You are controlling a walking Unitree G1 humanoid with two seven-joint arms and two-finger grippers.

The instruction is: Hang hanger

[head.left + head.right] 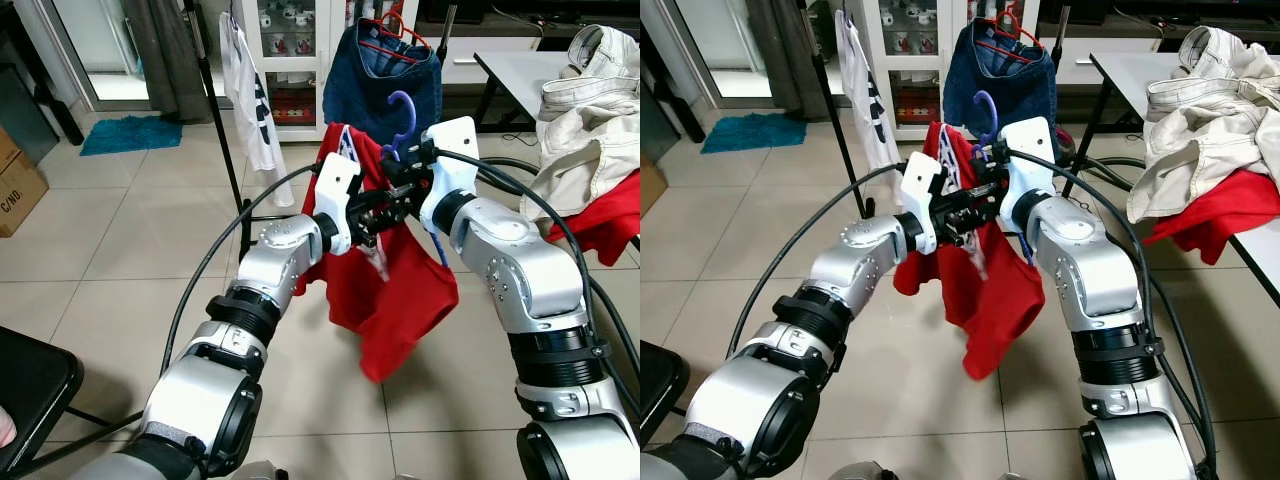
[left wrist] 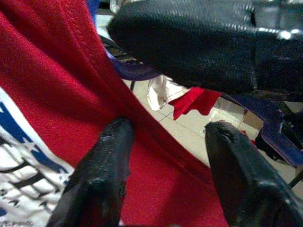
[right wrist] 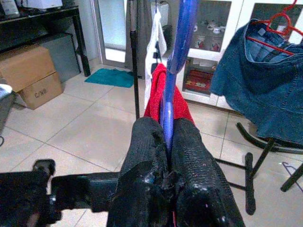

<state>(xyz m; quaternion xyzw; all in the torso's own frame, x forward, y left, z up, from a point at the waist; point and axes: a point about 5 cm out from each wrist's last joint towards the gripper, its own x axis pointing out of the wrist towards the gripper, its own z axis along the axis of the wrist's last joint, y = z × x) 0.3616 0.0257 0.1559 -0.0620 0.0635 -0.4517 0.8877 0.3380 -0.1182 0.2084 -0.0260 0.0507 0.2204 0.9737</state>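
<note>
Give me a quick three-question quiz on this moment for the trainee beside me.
1. True or false: the right gripper is shut on the blue hanger.
2. Which garment hangs on that hanger? A) red shirt B) blue jeans C) white jacket
3. Fill in: the left gripper's fingers are ____, with red cloth between them.

Key: 1 true; 2 A; 3 open

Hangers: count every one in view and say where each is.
2. A blue hanger carrying the red shirt is clamped in the right gripper; a red hanger holds the denim garment on the rack behind. Others may be hidden under clothes.
</note>
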